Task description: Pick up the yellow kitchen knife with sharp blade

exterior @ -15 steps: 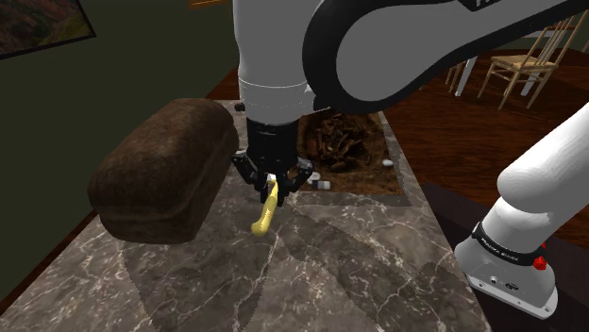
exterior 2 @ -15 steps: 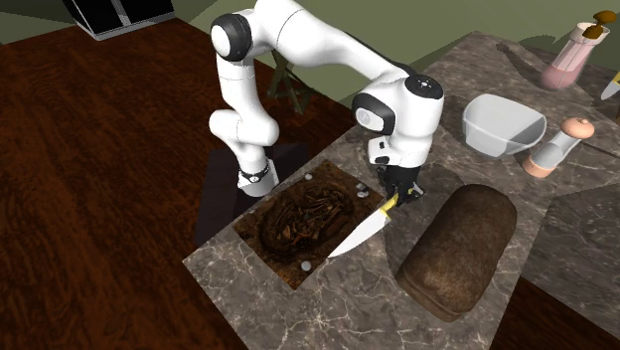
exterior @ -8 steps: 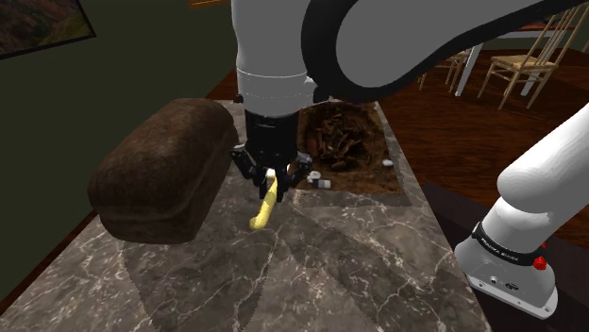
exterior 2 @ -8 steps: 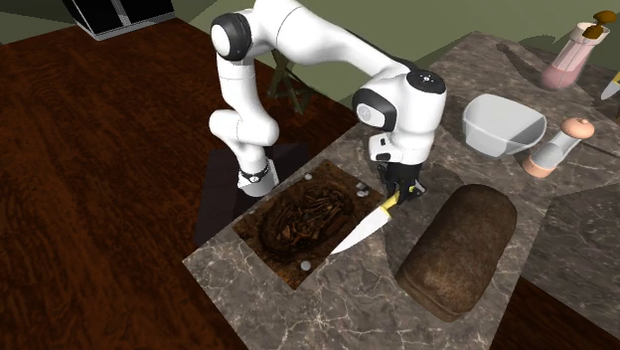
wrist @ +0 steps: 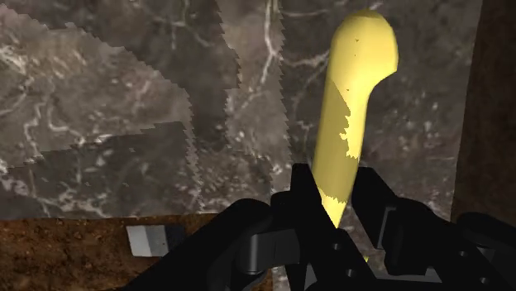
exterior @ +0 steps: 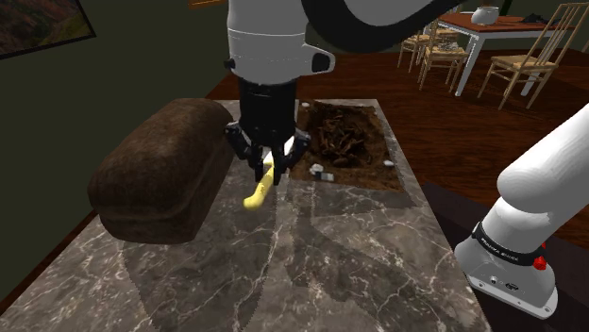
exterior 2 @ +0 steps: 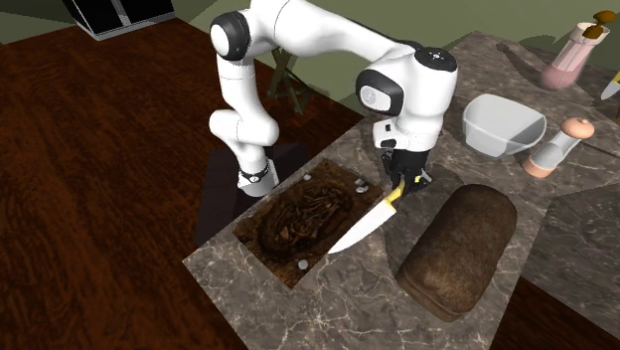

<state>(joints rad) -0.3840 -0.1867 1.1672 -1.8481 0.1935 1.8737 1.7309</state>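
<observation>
Gripping the knife [exterior 2: 366,227] by its yellow handle, fingers [wrist: 299,198] closed on it. In the shoulder view the gripper [exterior: 269,168] hides the blade, and whether the tip touches the tabletop [exterior: 311,264] is unclear. Dark marble tabletop, brown loaf [exterior: 165,170] just beside, brown recess [exterior 2: 298,224] by the blade. Wood floor [exterior 2: 89,179], chairs [exterior: 519,66] behind
</observation>
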